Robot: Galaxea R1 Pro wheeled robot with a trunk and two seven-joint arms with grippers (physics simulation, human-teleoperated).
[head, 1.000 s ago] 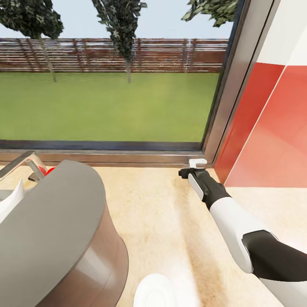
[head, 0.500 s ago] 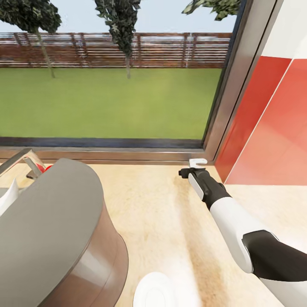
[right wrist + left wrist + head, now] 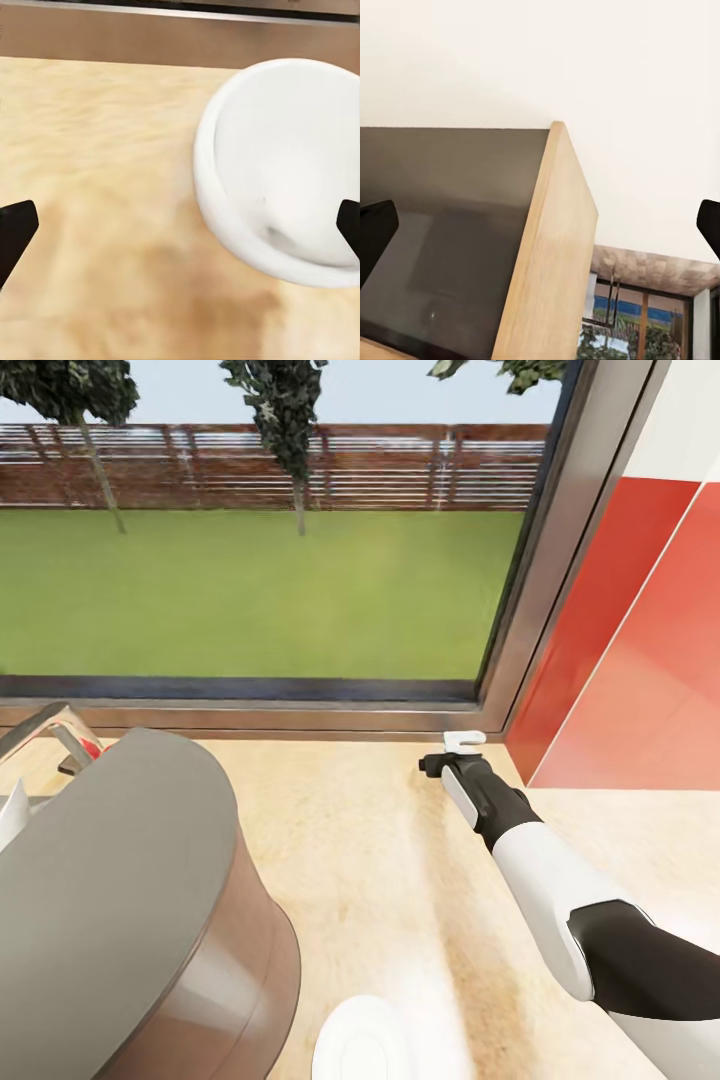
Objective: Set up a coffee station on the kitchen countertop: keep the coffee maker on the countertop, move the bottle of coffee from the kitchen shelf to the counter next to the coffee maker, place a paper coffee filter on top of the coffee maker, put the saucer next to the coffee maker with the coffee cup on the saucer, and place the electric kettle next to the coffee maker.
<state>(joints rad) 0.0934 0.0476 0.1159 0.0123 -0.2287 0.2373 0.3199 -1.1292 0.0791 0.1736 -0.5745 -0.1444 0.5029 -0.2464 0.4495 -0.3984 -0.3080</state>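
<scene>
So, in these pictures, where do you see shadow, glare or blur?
Head view: the right arm throws a soft dark band of shadow on the kitchen countertop, and the coffee maker shows a pale sheen along its curved side. Right wrist view: the coffee cup looks soft-edged, with a brownish shadow below it on the wood. Left wrist view: the wall is almost washed out.

Lower left of the head view, the coffee maker is dull grey on top with a glossy brownish-grey side. The table is pale, blotchy wood-grain beige. At the bottom edge the saucer is plain white, as is the coffee cup. The right arm is white with black joints. Upper right, the wall is red under white
</scene>
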